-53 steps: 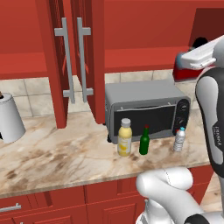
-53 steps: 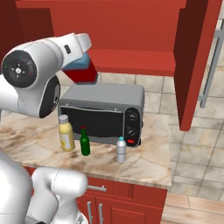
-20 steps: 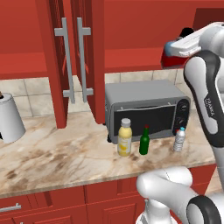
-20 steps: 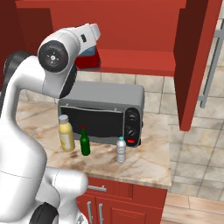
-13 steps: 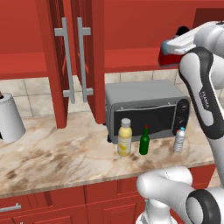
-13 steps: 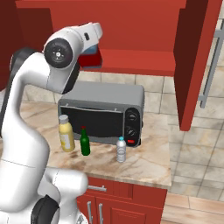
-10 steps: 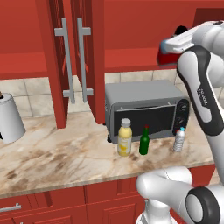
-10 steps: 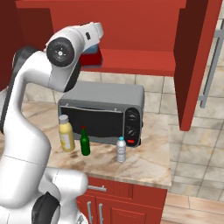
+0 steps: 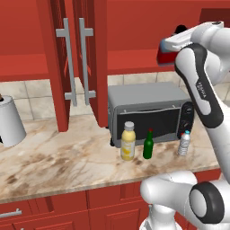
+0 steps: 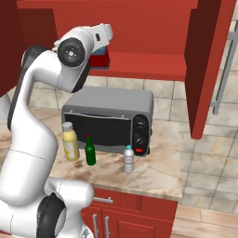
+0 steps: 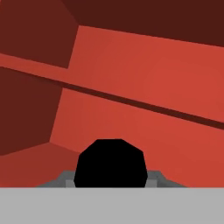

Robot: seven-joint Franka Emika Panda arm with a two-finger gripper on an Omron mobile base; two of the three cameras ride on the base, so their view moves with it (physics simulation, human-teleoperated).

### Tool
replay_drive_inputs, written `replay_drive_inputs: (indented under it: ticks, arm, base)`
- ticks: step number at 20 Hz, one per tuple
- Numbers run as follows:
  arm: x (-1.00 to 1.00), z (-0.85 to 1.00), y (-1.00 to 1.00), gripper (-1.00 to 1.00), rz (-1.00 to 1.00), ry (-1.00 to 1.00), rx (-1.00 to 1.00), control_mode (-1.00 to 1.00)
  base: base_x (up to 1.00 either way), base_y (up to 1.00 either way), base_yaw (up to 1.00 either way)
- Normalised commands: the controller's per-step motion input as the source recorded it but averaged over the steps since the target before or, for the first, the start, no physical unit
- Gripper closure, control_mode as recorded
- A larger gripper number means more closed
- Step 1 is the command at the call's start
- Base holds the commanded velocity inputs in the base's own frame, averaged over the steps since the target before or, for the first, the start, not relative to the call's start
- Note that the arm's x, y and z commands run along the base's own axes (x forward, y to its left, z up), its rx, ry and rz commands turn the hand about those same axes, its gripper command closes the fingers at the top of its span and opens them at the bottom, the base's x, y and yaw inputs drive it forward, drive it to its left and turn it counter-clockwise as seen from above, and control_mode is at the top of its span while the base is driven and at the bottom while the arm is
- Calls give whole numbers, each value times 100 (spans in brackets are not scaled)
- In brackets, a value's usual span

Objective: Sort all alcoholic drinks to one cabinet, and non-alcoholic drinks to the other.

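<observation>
My gripper [image 11: 110, 180] is shut on the squat red-and-blue bottle [image 10: 99, 58], whose black cap [image 11: 109, 162] sits between the fingers. The bottle [image 9: 165, 55] is at the red shelf [image 10: 148, 65] of the wall cabinet above the toaster oven; I cannot tell whether it touches the shelf. That cabinet's open door [image 10: 207, 69] carries one silver handle. Further left are the doors with two silver handles [image 9: 75, 63]. On the counter, in front of the oven, stand the pale-yellow juice bottle [image 9: 128, 141], the slim green bottle [image 9: 148, 144] and the small water bottle [image 9: 183, 143].
The grey toaster oven [image 9: 148, 112] stands under the shelf, against the tiled wall. A white paper-towel roll [image 9: 10, 121] is at the counter's far left. Red drawer units [image 10: 135, 209] run below the marble counter [image 9: 58, 157].
The hand with the squat bottle has edged a little further, still at the shelf. The three bottles on the counter have not moved.
</observation>
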Motion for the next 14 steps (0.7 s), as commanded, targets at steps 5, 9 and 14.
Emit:
replay_drive_inputs:
  ticks: [5,9,14]
  arm:
    - [32,0,0,100,0,0,3,-100]
    - [28,-2,0,100,0,0,3,-100]
    - [31,-6,0,100,0,0,0,-100]
  base:
    - [0,0,0]
    - [0,0,0]
    - [0,0,0]
